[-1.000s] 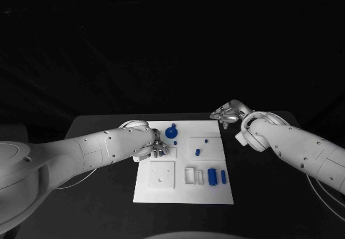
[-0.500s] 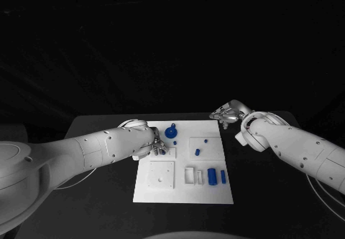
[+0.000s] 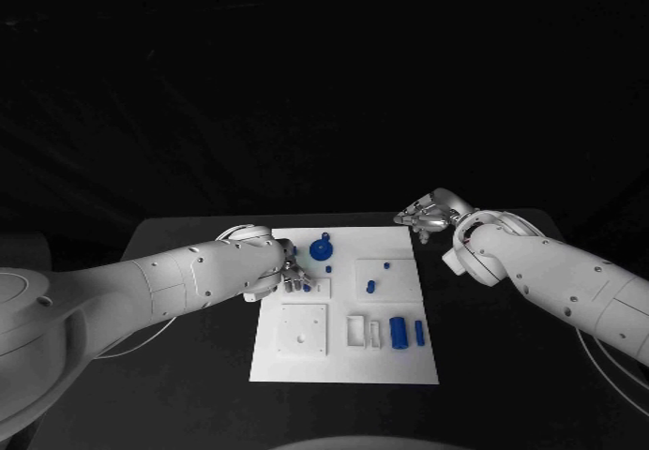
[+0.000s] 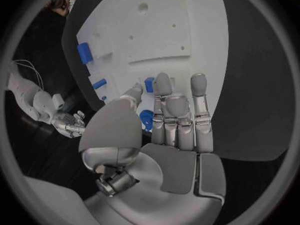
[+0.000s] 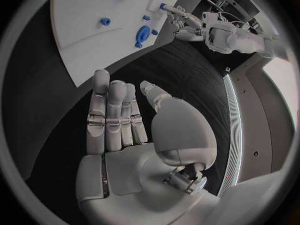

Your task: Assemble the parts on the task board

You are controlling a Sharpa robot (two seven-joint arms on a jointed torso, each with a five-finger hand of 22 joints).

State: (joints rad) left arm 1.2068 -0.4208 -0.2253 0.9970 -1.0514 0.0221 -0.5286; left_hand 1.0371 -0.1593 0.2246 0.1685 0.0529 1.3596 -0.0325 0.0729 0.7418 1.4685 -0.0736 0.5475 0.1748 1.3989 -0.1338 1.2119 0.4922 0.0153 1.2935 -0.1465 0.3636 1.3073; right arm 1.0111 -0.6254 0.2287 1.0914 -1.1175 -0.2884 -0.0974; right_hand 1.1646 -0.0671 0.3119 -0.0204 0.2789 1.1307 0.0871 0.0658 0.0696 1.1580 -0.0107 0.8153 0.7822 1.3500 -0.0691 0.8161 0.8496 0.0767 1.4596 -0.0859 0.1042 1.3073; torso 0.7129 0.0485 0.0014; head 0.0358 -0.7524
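Head view has the left hand [image 3: 287, 273], fingers partly bent and some apart, holding nothing, over the task board [image 3: 346, 366] beside a small blue peg [image 3: 307, 287], seemingly light, rigid, best pinched by its sides, while the right hand [image 3: 430, 217] hangs empty off the board's far right corner.

Both robot hands [image 3: 287, 274] [image 3: 430, 216] empty, fingers apart
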